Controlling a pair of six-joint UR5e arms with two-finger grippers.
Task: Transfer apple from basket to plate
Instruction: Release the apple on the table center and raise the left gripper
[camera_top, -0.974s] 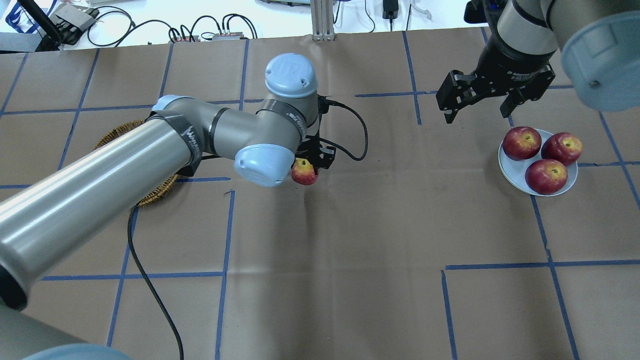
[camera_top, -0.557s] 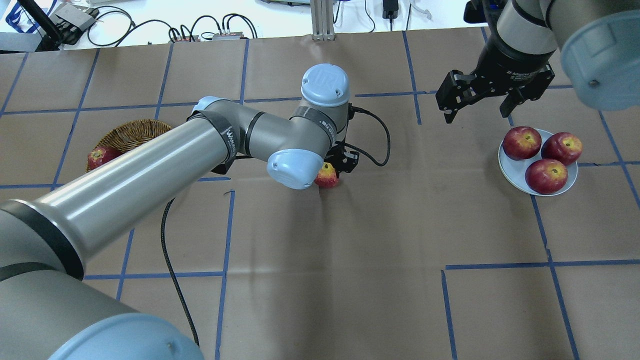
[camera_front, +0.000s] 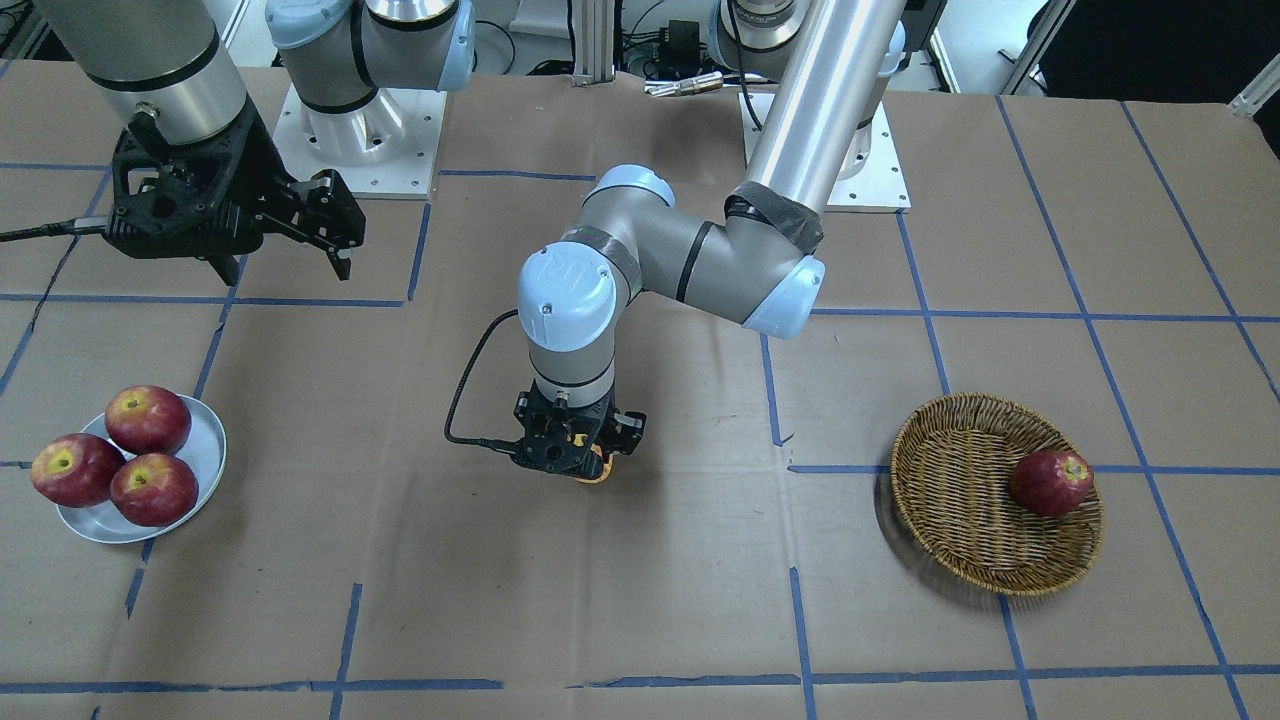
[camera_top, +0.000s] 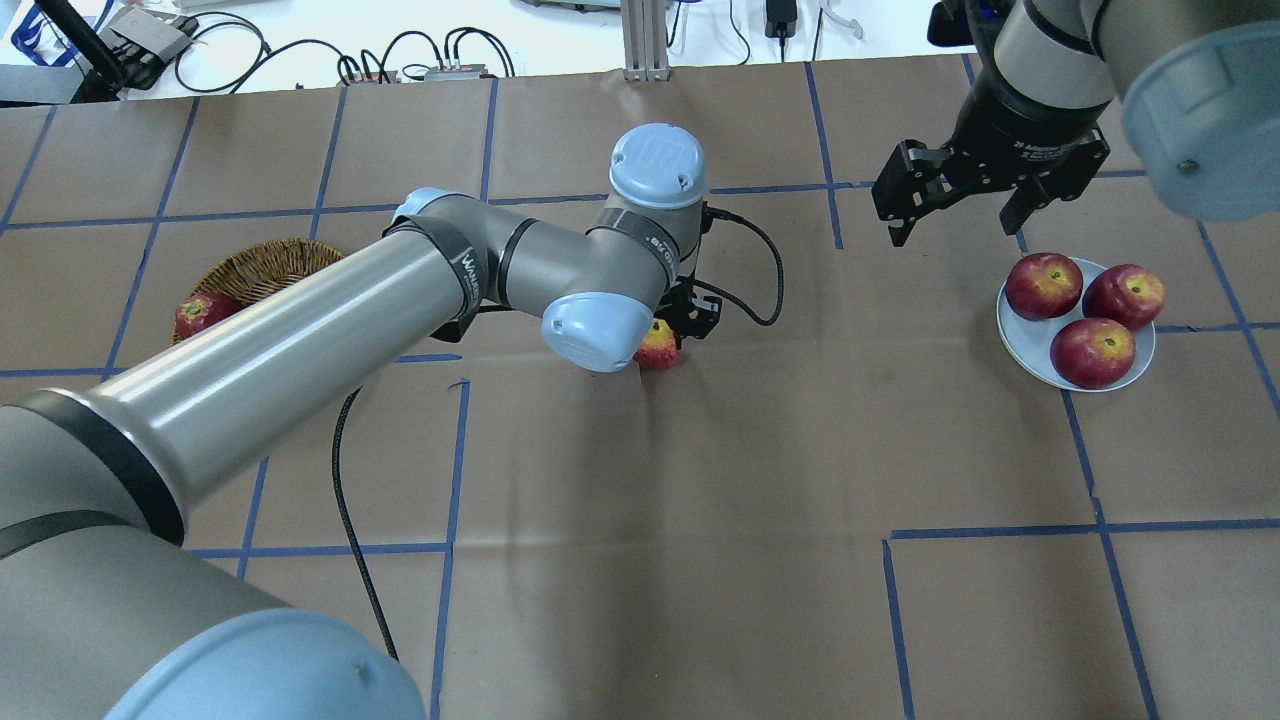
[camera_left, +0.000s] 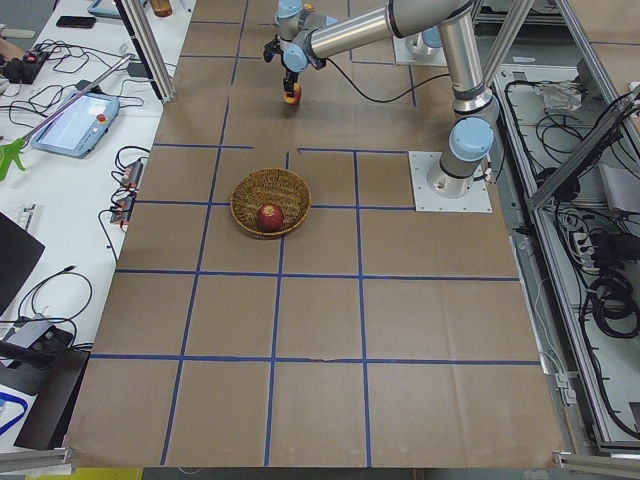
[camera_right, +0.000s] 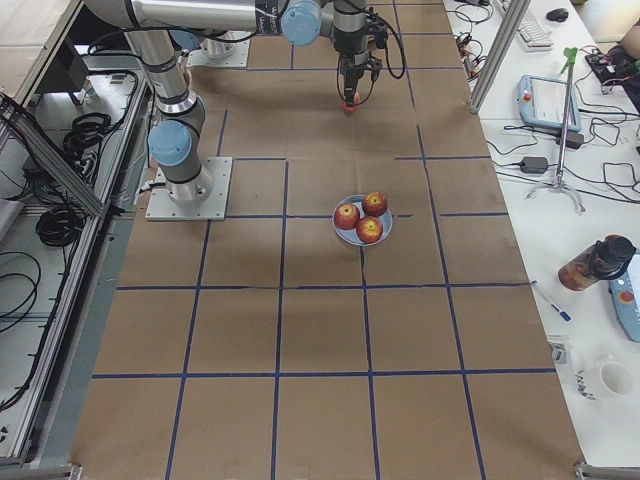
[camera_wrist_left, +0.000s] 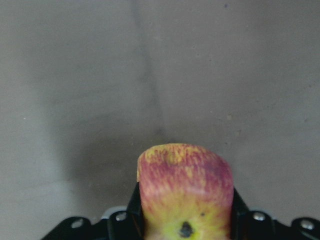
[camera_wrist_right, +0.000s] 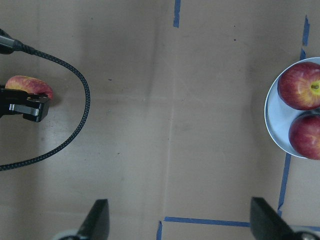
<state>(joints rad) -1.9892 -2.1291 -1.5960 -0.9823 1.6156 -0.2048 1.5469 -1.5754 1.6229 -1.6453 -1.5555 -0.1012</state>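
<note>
My left gripper is opening around the pale apple, red streaked with yellow. The apple is low over the brown paper near the table's middle. The apple also shows in the left wrist view, between the black jaws, and as an orange edge in the front view. The wicker basket lies on my left side. The grey-white plate lies on my right side. My right gripper hangs open and empty behind the plate.
One dark red apple lies in the basket. Three dark red apples fill the plate. A black cable loops from my left wrist. Blue tape lines cross the paper.
My left arm has carried the apple to the right, away from the basket, which now shows with its dark apple. The right arm has not moved.
</note>
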